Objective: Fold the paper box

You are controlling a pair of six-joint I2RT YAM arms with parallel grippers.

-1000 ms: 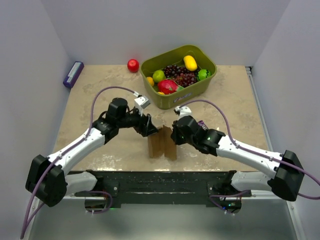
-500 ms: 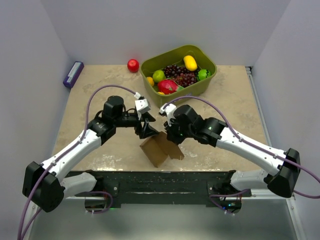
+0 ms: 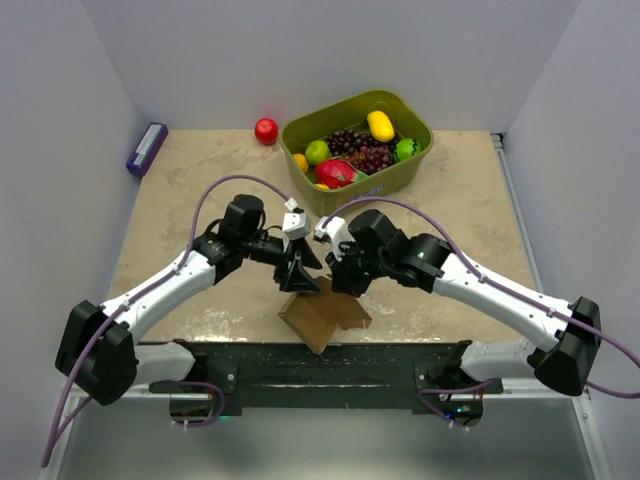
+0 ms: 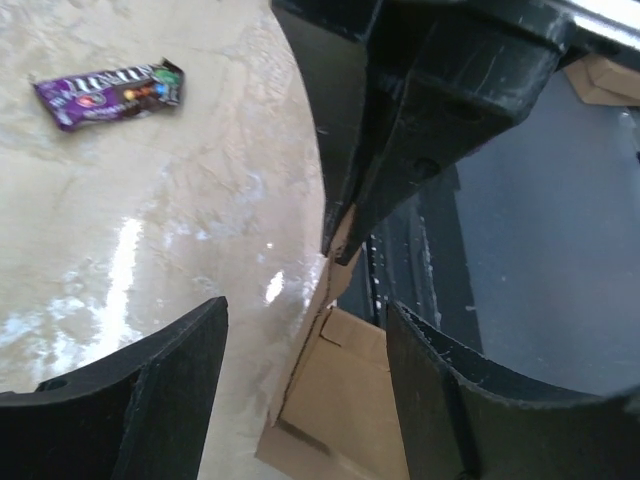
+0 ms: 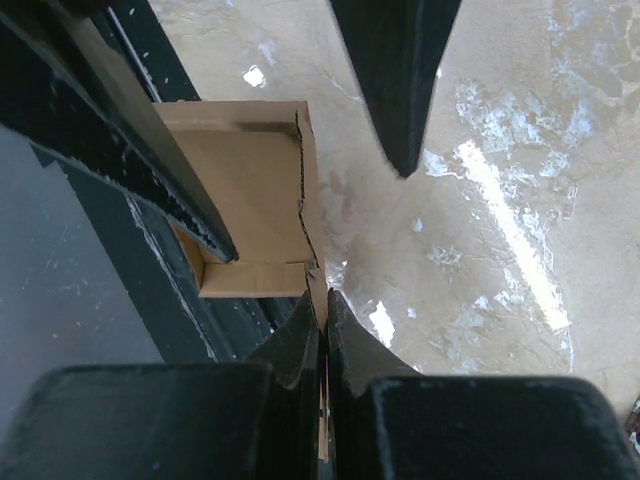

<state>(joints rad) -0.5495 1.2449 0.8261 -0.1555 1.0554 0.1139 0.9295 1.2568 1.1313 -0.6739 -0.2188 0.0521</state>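
Observation:
The paper box (image 3: 322, 312) is brown cardboard, partly opened and tilted, at the table's near edge between both arms. My right gripper (image 3: 340, 284) is shut on the top edge of one cardboard wall. In the right wrist view that wall's thin edge runs up from between the closed gripper (image 5: 322, 300), and the box (image 5: 250, 180) opens out beyond it. My left gripper (image 3: 298, 276) hangs open just left of the right one. In the left wrist view the box (image 4: 350, 400) rises between the spread left gripper (image 4: 305, 320), whose fingers stand apart from it on both sides.
An olive-green bin (image 3: 418, 150) of fruit stands at the back, with a red apple (image 3: 266, 131) to its left. A purple box (image 3: 146, 149) lies at the far left edge. A purple candy bar (image 4: 108, 95) lies on the table. The black front rail (image 3: 320, 362) runs just below the box.
The box went from standing upright and flat to tilted and spread open, nearer the front edge. Both grippers moved closer together over it, and the left jaws narrowed slightly.

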